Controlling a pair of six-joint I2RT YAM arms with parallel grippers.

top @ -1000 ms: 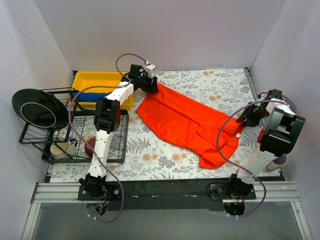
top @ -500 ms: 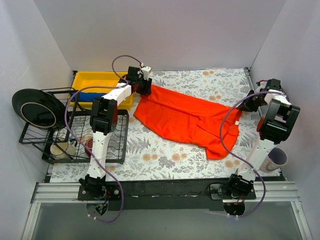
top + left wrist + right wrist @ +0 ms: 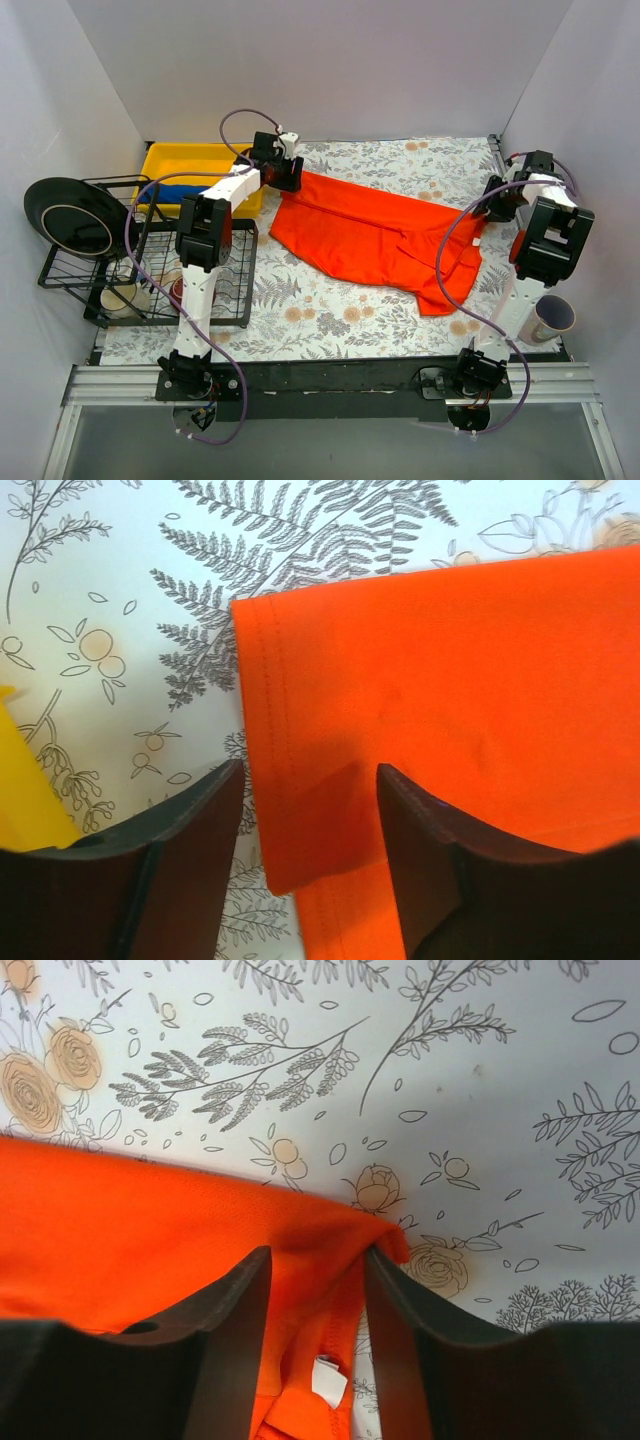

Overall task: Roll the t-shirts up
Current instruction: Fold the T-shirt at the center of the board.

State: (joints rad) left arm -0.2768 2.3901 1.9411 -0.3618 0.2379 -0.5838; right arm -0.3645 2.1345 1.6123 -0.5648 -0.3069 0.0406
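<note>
Swung round over the last second, its right end carried away from the near edge, the orange shirt (image 3: pixel 380 240) lies spread on the flowered tabletop (image 3: pixel 330 310). It is stretched slantwise between the two hands, with a loose flap trailing toward the near right. The yellow bin (image 3: pixel 190 158) at the far left holds the blue shirt (image 3: pixel 165 190) (not yet begun, by the look of it).

The left hand (image 3: pixel 308 780) straddles the hemmed corner with its fingers parted and the cloth flat between them, so it has let go. The right hand (image 3: pixel 318 1260) has a raised ridge of cloth between its fingers; whether it pinches I cannot tell.

Rolling well likely means flattening first: smooth that flap, square the edges, then roll evenly from one end.
</note>
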